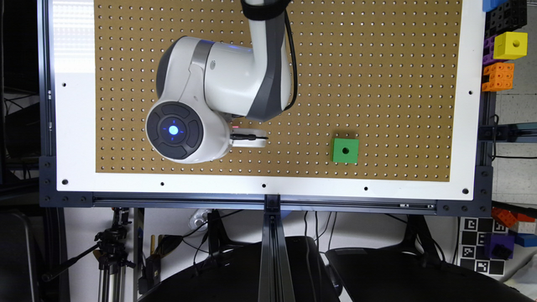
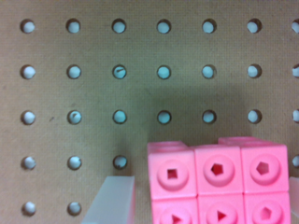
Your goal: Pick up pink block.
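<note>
The pink block (image 2: pixel 217 186) is a bright pink studded brick lying on the brown pegboard (image 2: pixel 93 93), close under the wrist camera. My gripper (image 2: pixel 203 200) is open and straddles it. One pale finger (image 2: pixel 112 200) stands beside one side of the block with a narrow gap of board between them. The edge of the other finger (image 2: pixel 295 196) shows at the opposite side; whether it touches the block I cannot tell. In the exterior view the gripper (image 1: pixel 249 140) shows as a white part low over the board, under the arm's wrist.
A green cube (image 1: pixel 345 150) with a round hole sits on the pegboard toward the exterior view's right. Off the board at the upper right are a yellow cube (image 1: pixel 510 45), an orange studded brick (image 1: pixel 498 76) and black blocks (image 1: pixel 505 16). A white border (image 1: pixel 268 186) frames the board.
</note>
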